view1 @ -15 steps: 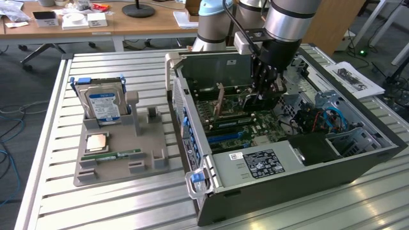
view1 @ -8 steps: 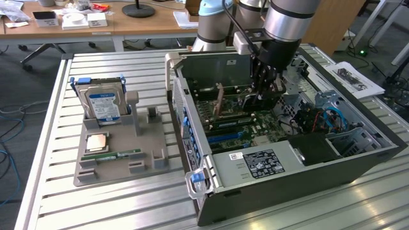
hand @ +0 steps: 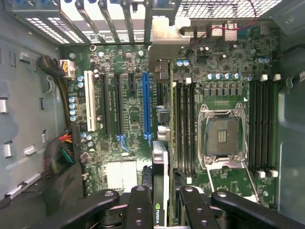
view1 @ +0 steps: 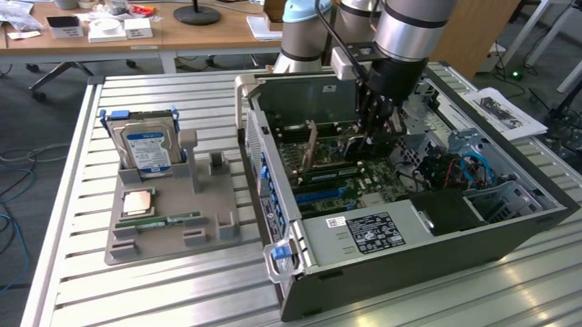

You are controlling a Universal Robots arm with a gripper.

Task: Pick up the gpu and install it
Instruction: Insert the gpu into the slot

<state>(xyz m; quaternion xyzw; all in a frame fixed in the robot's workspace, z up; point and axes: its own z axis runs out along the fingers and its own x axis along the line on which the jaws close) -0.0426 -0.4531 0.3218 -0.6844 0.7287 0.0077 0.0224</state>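
End effector (hand: pixel 162 193): black, nearest the lens, jaws partly closed, fingers (hand: pixel 139 205) pressed on either flat face of gpu (hand: pixel 160 164). Gpu: thin dark card, seen edge-on, gripped near one end, held upright with long edge down inside computer case (view1: pixel 454 231), over motherboard (hand: pixel 128 119); silver end bracket (hand: pixel 164 43) toward perforated rear wall and its row of slot covers (hand: pixel 102 14). Orientation judged deliberate: card edge parallel to expansion slots, bracket facing rear openings, as suited to seating. Position just beside long blue slot (hand: pixel 146 102), between it and nearer bank of memory slots (hand: pixel 183 124); contact with any slot not determinable. Outward on board: white slot (hand: pixel 89 107), empty processor socket (hand: pixel 223 138), second memory bank (hand: pixel 262 124). Arm (view1: pixel 405 27): reaching straight down through open side of case, wrist vertical, end effector low among components. Outside case, toward exterior view's left: grey holder (view1: pixel 163 238) on slatted counter (view1: pixel 136 300), carrying blue-labelled hard drive (view1: pixel 147 150) upright, square silver chip (view1: pixel 136 202) and green memory stick (view1: pixel 168 221) lying flat; all well apart from end effector.
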